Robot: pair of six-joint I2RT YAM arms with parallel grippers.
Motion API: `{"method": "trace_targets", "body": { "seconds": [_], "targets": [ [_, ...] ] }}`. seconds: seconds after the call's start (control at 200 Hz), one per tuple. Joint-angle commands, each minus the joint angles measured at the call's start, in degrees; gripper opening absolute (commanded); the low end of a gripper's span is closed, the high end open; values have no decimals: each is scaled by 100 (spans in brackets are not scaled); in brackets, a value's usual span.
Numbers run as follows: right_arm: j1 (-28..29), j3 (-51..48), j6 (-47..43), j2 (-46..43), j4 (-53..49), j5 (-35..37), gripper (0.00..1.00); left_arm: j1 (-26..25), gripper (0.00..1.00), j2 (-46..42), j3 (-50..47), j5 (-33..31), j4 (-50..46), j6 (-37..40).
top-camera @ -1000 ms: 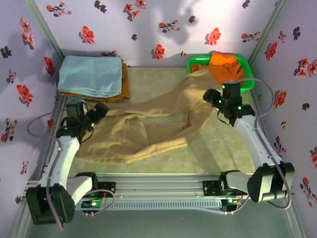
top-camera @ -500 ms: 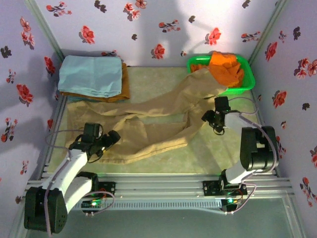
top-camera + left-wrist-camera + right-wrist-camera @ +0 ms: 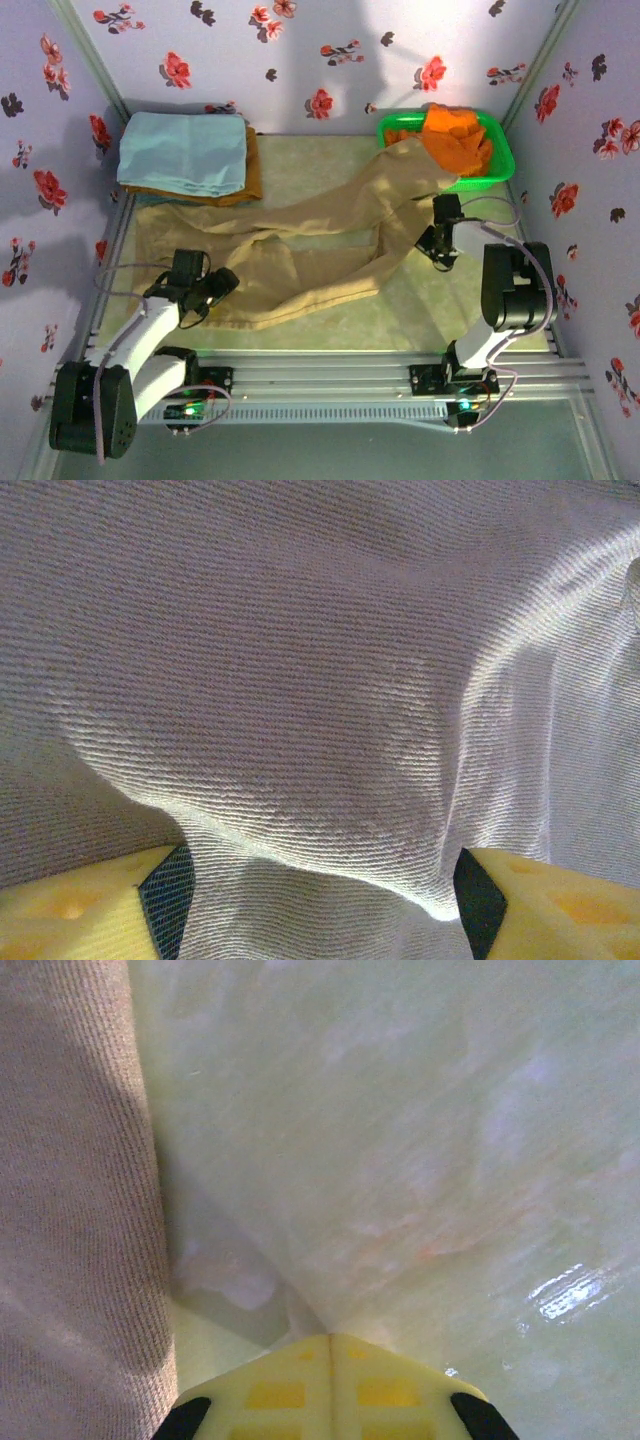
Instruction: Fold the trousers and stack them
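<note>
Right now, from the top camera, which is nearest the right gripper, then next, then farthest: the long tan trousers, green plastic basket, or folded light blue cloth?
From the right gripper:
1. long tan trousers, just beside it, on its left
2. green plastic basket, far right corner
3. folded light blue cloth, far left corner

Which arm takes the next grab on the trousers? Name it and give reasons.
Right, probably. The left gripper is open with a ridge of the trousers between its jaws, but it is keeping still. The right gripper is starting to open over bare table beside the cloth edge.
</note>
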Motion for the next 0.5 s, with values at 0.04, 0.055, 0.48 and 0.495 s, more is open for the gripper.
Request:
{"method": "trace_targets", "body": {
  "seconds": [0.04,0.055,0.48,0.495],
  "targets": [
    [73,-38,82,-215,616,-395,27,-20,72,-75,87,-116,-14,38],
    [73,-49,99,-280,624,-401,33,-22,72,-74,96,-116,-30,42],
    [196,143,754,405,935,-242,43,-9,74,-234,180,-80,-49,202],
    [196,122,763,396,955,-213,40,-6,74,-247,180,-81,-60,208]
  ]
}}
